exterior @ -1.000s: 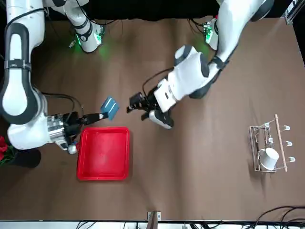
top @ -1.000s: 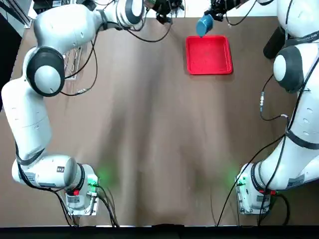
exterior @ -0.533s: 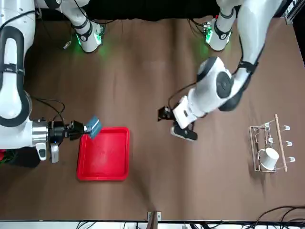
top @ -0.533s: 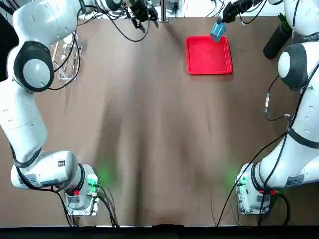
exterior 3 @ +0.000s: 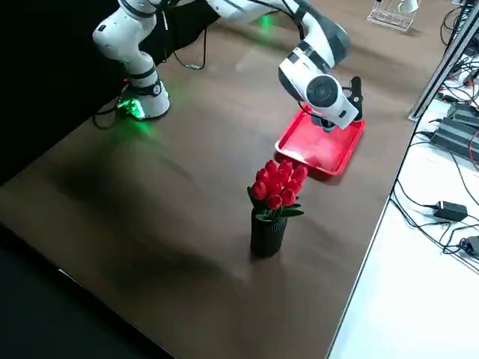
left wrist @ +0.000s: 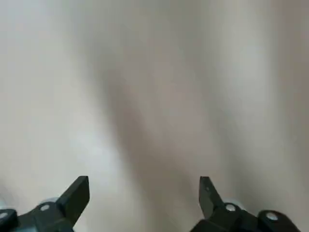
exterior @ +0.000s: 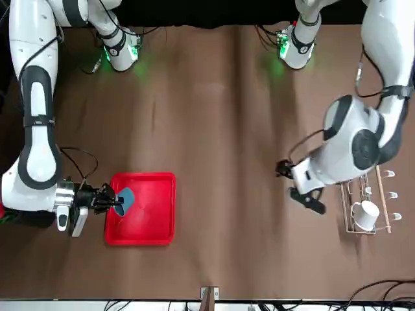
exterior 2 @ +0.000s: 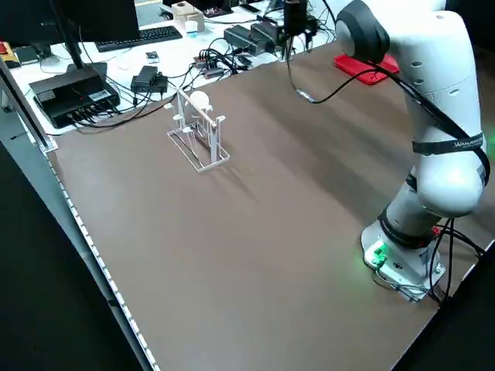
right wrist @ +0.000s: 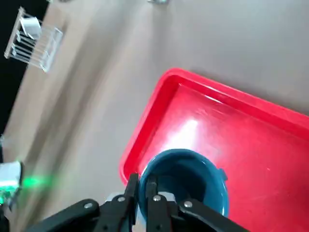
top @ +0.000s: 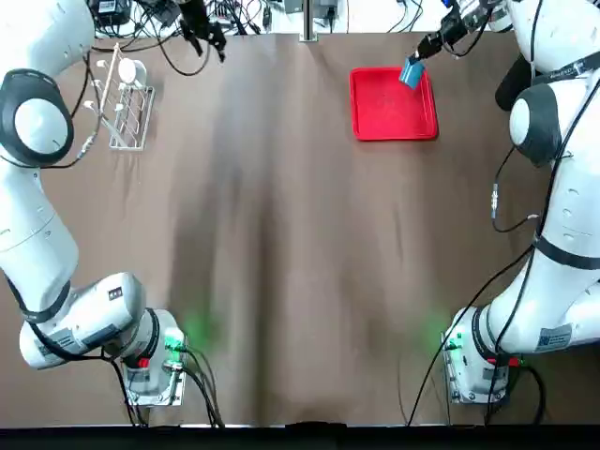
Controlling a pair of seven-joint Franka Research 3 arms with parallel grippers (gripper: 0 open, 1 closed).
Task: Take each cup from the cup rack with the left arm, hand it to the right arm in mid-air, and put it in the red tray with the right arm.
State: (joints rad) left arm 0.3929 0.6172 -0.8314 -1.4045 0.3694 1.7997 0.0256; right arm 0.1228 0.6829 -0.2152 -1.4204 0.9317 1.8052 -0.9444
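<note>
Left gripper (left wrist: 144,203), now nearer the rack (top: 129,117), gapes; right (right wrist: 142,193) pinches blue cup (right wrist: 186,179), seemingly above tray (right wrist: 231,140).

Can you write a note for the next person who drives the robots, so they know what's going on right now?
Right gripper: shut on the wall of the blue cup, over the edge of the flat red square plastic tray.
Left gripper: open and holding nothing, out over the table on the side of the small white wire rack.
White cup with a handle: on the rack.
Done: the blue cup is off the rack and in the right gripper.
Left: put the blue cup down in the tray, then take the white cup with the left arm, hand it over in mid-air and put it in the tray too.
</note>
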